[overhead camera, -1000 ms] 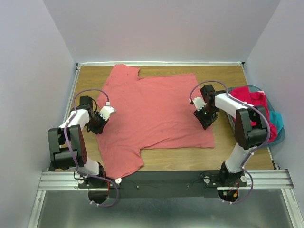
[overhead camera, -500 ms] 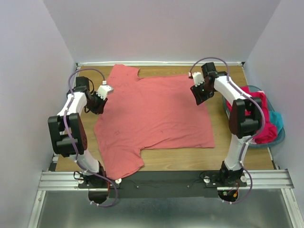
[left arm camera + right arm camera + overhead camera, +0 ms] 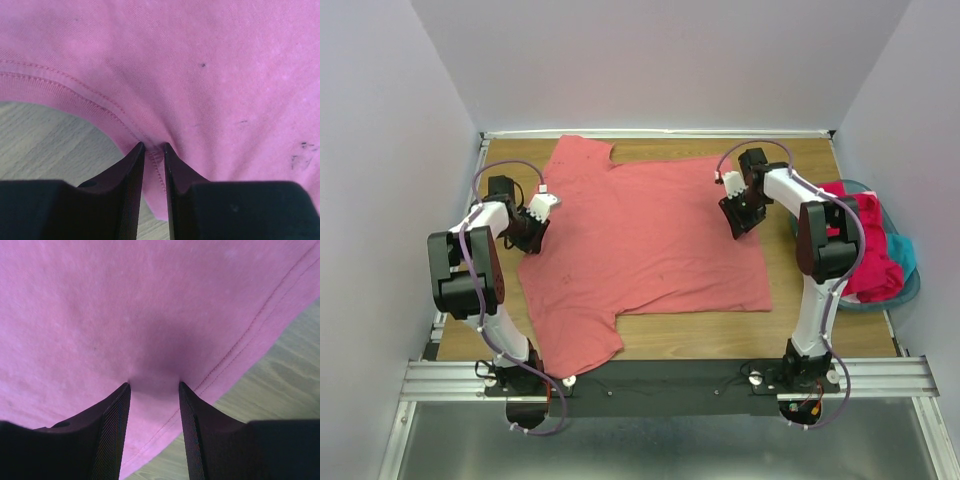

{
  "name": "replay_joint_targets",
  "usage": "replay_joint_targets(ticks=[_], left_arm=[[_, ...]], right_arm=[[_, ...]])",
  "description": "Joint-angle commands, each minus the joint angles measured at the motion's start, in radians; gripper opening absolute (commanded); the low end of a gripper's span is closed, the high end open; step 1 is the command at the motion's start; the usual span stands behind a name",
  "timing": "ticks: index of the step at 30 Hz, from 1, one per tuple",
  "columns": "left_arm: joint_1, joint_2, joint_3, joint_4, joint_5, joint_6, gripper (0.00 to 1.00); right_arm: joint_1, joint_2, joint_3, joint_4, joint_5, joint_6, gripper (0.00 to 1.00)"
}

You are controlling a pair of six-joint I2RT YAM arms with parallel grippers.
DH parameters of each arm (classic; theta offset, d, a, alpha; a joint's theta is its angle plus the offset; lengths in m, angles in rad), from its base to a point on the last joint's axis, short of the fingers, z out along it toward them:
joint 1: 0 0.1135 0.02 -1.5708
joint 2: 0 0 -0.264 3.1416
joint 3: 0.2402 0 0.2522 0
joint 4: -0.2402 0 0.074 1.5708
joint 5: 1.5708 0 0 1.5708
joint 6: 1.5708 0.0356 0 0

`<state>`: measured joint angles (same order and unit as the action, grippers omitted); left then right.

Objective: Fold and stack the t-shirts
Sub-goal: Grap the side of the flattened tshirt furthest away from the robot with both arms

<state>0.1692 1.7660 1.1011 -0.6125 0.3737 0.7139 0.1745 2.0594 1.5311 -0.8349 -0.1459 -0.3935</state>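
The large salmon-pink t-shirt (image 3: 650,240) lies spread flat on the wooden table, collar to the left and bottom hem to the right. My left gripper (image 3: 530,236) presses down at the collar; in the left wrist view the left gripper (image 3: 152,145) is open by a narrow gap, with the ribbed collar seam (image 3: 75,92) lying loose between the fingers. My right gripper (image 3: 738,222) rests on the shirt's right side. In the right wrist view the right gripper (image 3: 154,385) is open wider, fingertips on flat cloth beside the hem (image 3: 240,347). A magenta-red t-shirt (image 3: 860,215) and a teal t-shirt (image 3: 903,256) sit bunched in the basket.
A round teal plastic basket (image 3: 910,288) stands at the table's right edge, close to the right arm. Pale walls enclose the table on the left, back and right. Bare wood (image 3: 800,180) shows between the shirt's hem and the basket, and along the near edge (image 3: 720,335).
Both arms swept from mid-table toward the far edge, then came back a little. The shirt's left edge shifted slightly left. The left jaws opened a little.
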Motion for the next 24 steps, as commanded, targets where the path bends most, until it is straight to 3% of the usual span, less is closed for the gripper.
replay_joint_targets(ticks=[1,8,13,14,19,24], left_arm=[[0.009,-0.023,-0.050,0.019,-0.053,0.007,0.29],[0.015,-0.158,-0.236,-0.027,-0.091,0.067,0.27],[0.015,-0.252,-0.199,-0.130,-0.016,0.090,0.32],[0.015,-0.254,-0.126,-0.147,0.007,0.085,0.39],[0.015,-0.123,0.280,-0.165,0.157,-0.029,0.49],[0.013,0.163,0.636,-0.135,0.243,-0.183,0.50]], right_arm=[[-0.004,0.010,-0.072,0.020,0.025,-0.018,0.51],[-0.003,-0.116,-0.238,0.017,-0.015,-0.031,0.51],[-0.003,-0.231,-0.215,-0.009,-0.041,-0.024,0.53],[-0.007,-0.240,-0.189,-0.007,-0.056,-0.019,0.54],[-0.041,-0.121,0.135,-0.007,-0.072,0.042,0.62],[-0.082,0.098,0.433,-0.003,-0.063,0.114,0.68]])
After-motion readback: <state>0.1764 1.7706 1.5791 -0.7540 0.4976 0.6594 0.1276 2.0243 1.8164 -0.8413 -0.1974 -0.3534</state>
